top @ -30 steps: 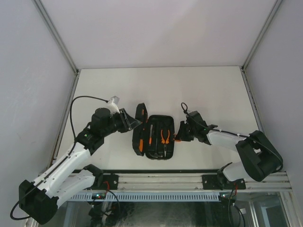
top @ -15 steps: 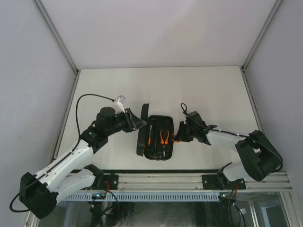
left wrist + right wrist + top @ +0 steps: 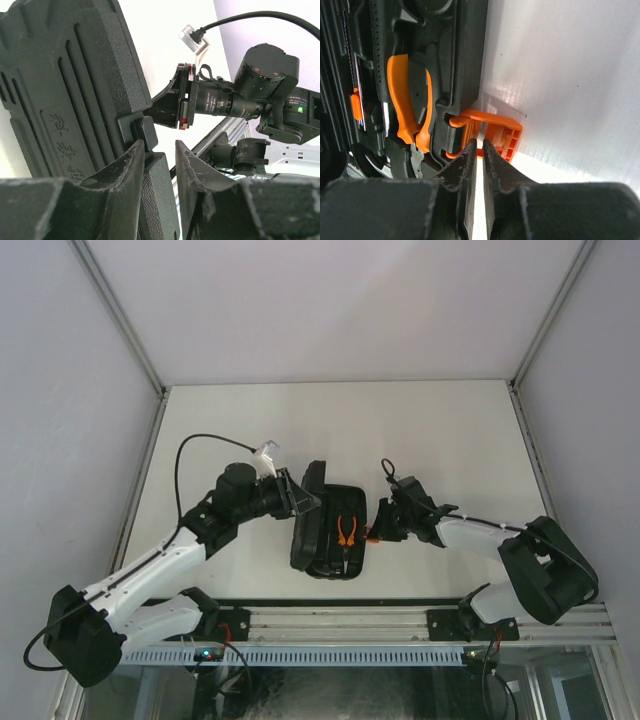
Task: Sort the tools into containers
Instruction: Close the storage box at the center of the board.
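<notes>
The black plastic tool case (image 3: 340, 570) lies on the desk (image 3: 440, 440) with its base tray flat and its lid (image 3: 308, 512) raised along the case's left long edge, standing close to upright. The lid's outer face is ribbed and carries moulded characters. In the tray, orange-handled pliers (image 3: 348, 530) sit in a moulded slot towards the case's right side; beside them lies a thin dark tool with an orange band (image 3: 356, 106). An orange latch (image 3: 372, 534) sticks out from the middle of the case's right edge.

Tool case (image 3: 335, 552) on the table (image 3: 330, 420) toward 6 o'clock, lid (image 3: 308, 515) raised along its 9 o'clock edge, pliers (image 3: 348, 530) inside the base, latch (image 3: 372, 534) at 3 o'clock
</notes>
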### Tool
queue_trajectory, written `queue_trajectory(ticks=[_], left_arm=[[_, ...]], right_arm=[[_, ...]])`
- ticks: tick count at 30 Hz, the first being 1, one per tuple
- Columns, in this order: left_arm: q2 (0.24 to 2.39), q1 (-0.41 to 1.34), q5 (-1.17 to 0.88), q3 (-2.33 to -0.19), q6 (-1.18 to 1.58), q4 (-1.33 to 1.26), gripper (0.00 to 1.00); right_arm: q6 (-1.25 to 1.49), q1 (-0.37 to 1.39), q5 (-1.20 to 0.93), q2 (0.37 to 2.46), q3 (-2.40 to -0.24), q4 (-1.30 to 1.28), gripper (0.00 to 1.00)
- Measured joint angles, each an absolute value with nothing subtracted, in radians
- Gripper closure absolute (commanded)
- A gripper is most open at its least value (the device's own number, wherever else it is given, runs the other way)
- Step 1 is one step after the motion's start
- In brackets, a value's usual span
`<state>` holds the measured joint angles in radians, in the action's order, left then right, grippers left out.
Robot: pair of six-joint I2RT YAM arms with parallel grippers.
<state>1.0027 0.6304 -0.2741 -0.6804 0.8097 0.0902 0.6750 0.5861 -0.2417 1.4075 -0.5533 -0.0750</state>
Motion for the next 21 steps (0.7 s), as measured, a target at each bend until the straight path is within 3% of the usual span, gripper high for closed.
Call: queue_trajectory(ticks=[21], left_arm=[[1.142,0.662,-0.306,-0.737,0.823,0.009,0.51]], right_arm=[[0.677,0.591,-0.224,1.379,-0.553,-0.116,0.91]])
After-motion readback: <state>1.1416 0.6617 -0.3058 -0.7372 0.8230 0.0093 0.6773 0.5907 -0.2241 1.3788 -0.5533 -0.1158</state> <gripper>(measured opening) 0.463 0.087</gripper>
